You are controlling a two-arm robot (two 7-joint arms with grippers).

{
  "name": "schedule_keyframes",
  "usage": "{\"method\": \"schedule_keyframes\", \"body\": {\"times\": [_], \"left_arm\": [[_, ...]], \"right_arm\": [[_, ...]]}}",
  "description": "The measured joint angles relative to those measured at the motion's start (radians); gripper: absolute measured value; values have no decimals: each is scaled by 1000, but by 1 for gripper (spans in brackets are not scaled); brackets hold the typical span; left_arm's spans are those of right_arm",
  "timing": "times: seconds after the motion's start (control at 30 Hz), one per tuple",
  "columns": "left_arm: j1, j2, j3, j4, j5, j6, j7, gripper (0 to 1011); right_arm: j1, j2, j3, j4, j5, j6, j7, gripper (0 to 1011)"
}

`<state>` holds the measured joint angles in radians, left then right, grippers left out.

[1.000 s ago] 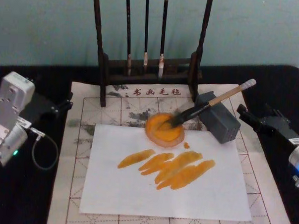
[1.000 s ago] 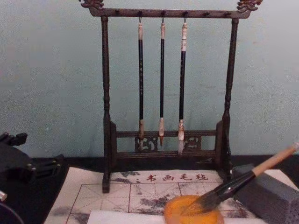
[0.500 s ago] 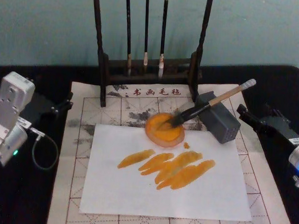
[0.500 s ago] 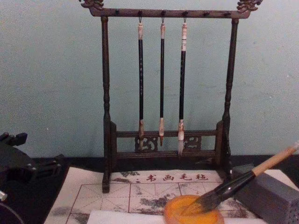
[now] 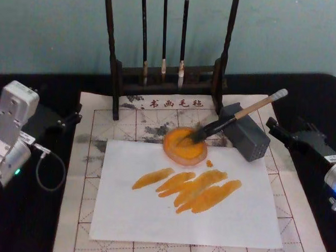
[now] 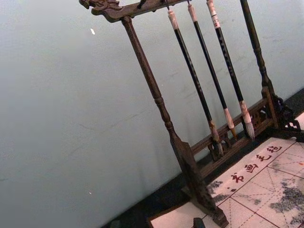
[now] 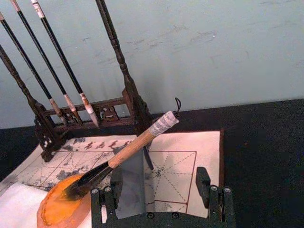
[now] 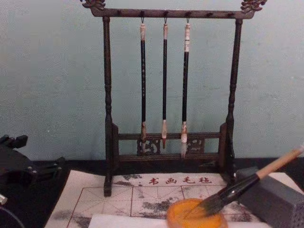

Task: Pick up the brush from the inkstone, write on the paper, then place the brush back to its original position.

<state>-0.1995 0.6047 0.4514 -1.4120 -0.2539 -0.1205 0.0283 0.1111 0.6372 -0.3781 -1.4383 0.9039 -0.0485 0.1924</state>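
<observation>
The brush (image 5: 235, 115) lies with its dark tuft in the orange inkstone (image 5: 184, 146). Its tan handle leans up over a grey block (image 5: 247, 135). The white paper (image 5: 181, 216) lies in front of the inkstone and carries several orange strokes. My right gripper (image 5: 274, 129) stands open just right of the block, apart from the brush. In the right wrist view its fingers (image 7: 204, 183) flank the block, with the brush (image 7: 133, 147) and inkstone (image 7: 61, 206) beyond. My left gripper (image 5: 73, 116) is parked open at the mat's left edge, holding nothing.
A dark wooden rack (image 5: 167, 76) with three thin hanging brushes stands behind the inkstone. The cream mat (image 5: 94, 156) with red grid lines lies under the paper on a black tabletop. A cable loops beside my left arm.
</observation>
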Motion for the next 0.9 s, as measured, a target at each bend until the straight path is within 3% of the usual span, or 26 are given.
{"method": "schedule_keyframes", "body": {"times": [0.9], "left_arm": [[0, 0, 0, 0, 0, 0, 0, 1001]], "right_arm": [[0, 0, 0, 0, 0, 0, 0, 1000]]}}
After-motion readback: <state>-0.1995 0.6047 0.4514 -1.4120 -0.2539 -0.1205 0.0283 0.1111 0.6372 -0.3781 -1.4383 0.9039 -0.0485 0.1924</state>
